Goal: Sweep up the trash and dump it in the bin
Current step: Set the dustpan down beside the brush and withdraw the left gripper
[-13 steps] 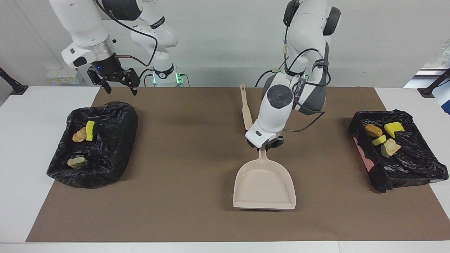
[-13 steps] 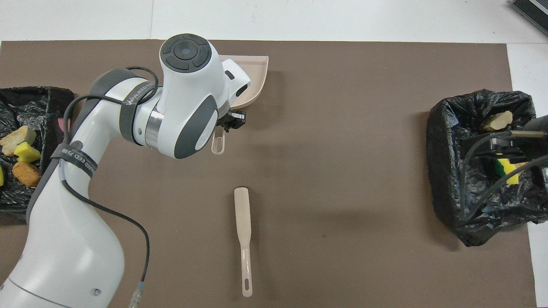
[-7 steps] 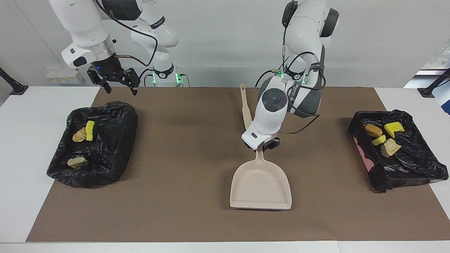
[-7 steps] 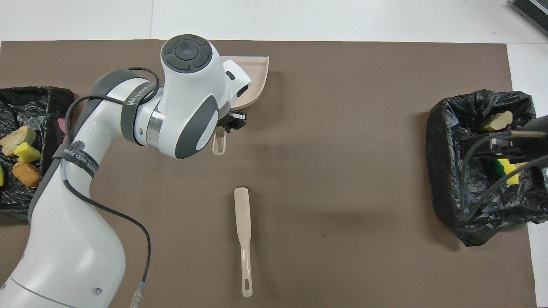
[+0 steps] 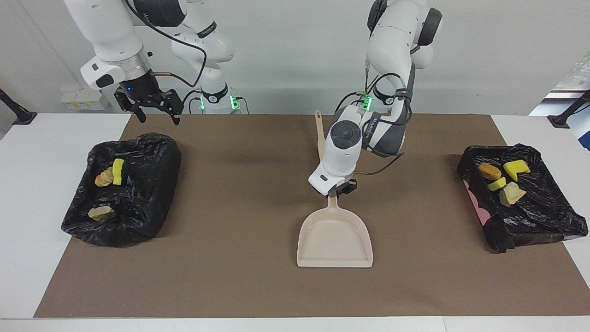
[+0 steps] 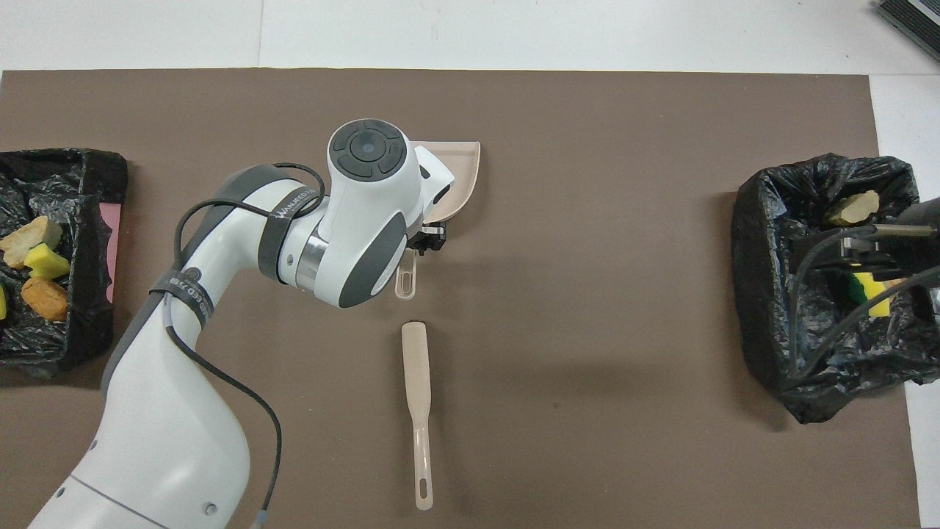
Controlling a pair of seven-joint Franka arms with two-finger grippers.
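Note:
The beige dustpan (image 5: 334,240) (image 6: 461,175) lies flat on the brown mat in the middle of the table, and nothing is in its tray. My left gripper (image 5: 340,190) (image 6: 427,241) is down at the dustpan's handle, with its wrist hiding the grip. The trash sits in two bins lined with black bags. Yellow sponge pieces (image 5: 515,168) and tan chunks (image 5: 489,171) (image 6: 45,297) lie in the bin (image 5: 530,226) at the left arm's end. A sponge piece (image 5: 118,170) and tan chunks (image 5: 100,212) (image 6: 852,208) lie in the bin (image 5: 152,203) at the right arm's end. My right gripper (image 5: 159,119) hangs open above that bin, holding nothing.
A beige hand sweeper (image 5: 319,133) (image 6: 415,382) lies on the mat (image 5: 230,184), nearer to the robots than the dustpan and almost in line with its handle. White table (image 5: 41,152) borders the mat at both ends.
The left arm has drawn the dustpan nearer to the robots and a little toward the right arm's end. The right arm has not moved.

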